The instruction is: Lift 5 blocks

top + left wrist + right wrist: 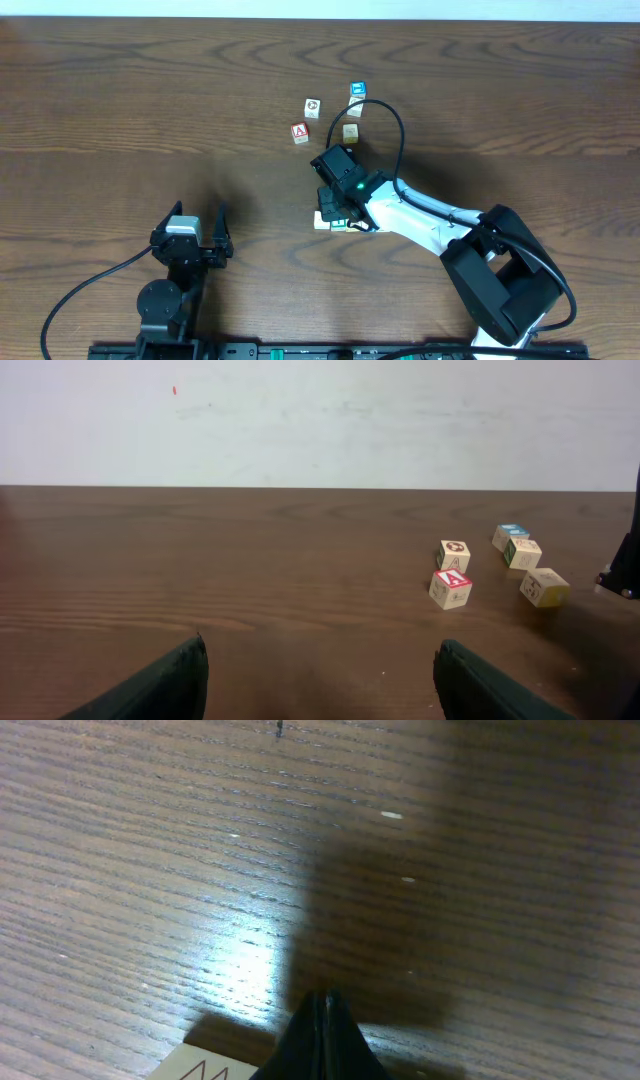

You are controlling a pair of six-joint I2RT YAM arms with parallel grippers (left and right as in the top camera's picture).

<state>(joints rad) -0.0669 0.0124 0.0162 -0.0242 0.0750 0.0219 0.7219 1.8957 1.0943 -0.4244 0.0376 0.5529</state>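
Several small wooden blocks lie at the table's far middle. One shows a green mark (523, 552), one is yellowish (350, 131) (545, 587), and one is white with a dark mark (312, 107) (454, 552). Another cream block (323, 221) (200, 1067) with a brown zigzag lies apart from them, right beside my right gripper (335, 212) (325, 998). That gripper is shut with nothing between its tips, pointing down at the wood. My left gripper (203, 218) (320, 660) stands wide open and empty near the front left, far from every block.
A red "A" cube (300, 132) (450, 588) and a blue-topped cube (357, 90) (511, 535) sit among the far blocks. The right arm's black cable (395, 125) loops over that cluster. Bare wood (150, 110) spreads to the left.
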